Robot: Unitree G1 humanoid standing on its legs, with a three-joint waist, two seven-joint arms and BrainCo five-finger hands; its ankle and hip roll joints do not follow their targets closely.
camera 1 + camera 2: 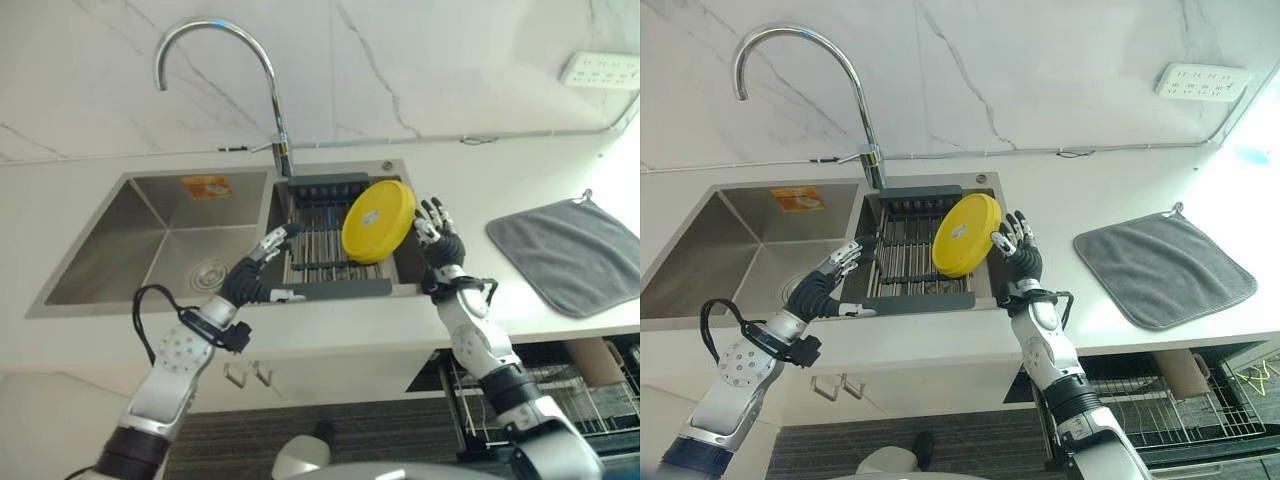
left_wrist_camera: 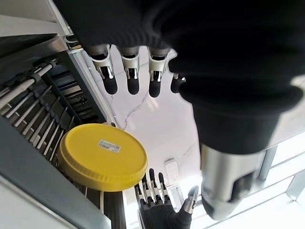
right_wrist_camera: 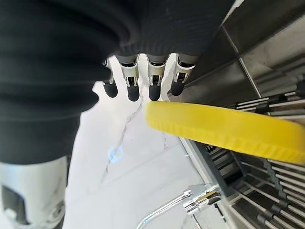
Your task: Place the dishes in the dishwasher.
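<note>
A yellow plate [image 1: 378,220] stands tilted on edge in the dark drying rack [image 1: 318,252] that spans the right part of the sink. My right hand [image 1: 437,235] is open just beside the plate's right rim, fingers straight and pointing up; the right wrist view shows the plate's edge [image 3: 224,131] close past the fingers [image 3: 138,81]. Whether they touch it I cannot tell. My left hand [image 1: 262,262] is open at the rack's front left corner, holding nothing. Its fingers [image 2: 128,76] point toward the plate [image 2: 102,155].
The steel sink basin [image 1: 170,240] lies to the left under a tall curved faucet [image 1: 215,30]. A grey towel [image 1: 575,250] lies on the counter at right. Below the counter at lower right, the dishwasher's wire rack [image 1: 560,395] is pulled out. A power strip [image 1: 600,70] hangs on the wall.
</note>
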